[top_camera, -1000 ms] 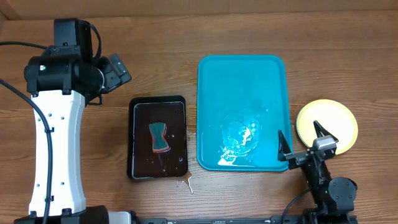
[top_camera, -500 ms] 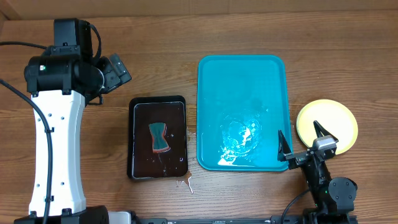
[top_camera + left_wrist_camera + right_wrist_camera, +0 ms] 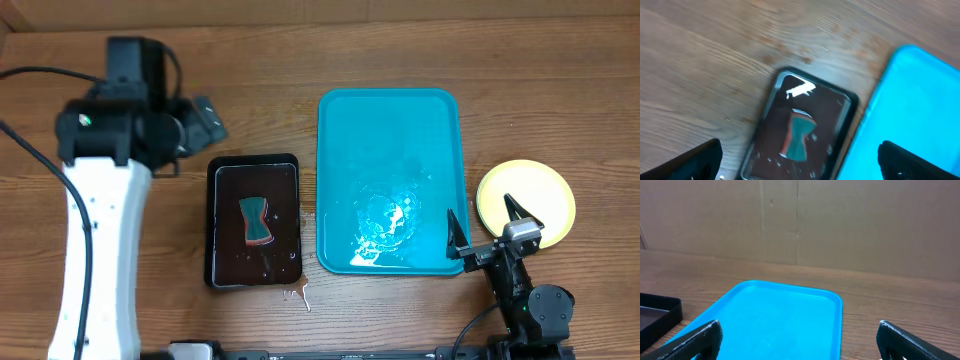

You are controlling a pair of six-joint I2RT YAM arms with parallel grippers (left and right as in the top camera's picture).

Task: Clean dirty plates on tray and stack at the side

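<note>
The turquoise tray (image 3: 390, 120) lies right of centre with water on its near part and no plate on it; it also shows in the left wrist view (image 3: 920, 110) and the right wrist view (image 3: 785, 315). A pale yellow-green plate (image 3: 540, 195) lies on the table right of the tray; I cannot tell if others lie under it. No blue plate shows. My left gripper (image 3: 205, 118) is open and empty, above the table beyond the black tray. My right gripper (image 3: 487, 222) is open and empty at the tray's near right corner, beside the plate.
A black tray (image 3: 254, 220) with a teal and red sponge (image 3: 257, 221) in dark water stands left of the turquoise tray; both show in the left wrist view, tray (image 3: 770, 105), sponge (image 3: 797, 135). Water drops (image 3: 300, 295) lie near the front edge.
My left arm has shifted to the right, toward the black tray. The right arm, trays and plate have not moved.
</note>
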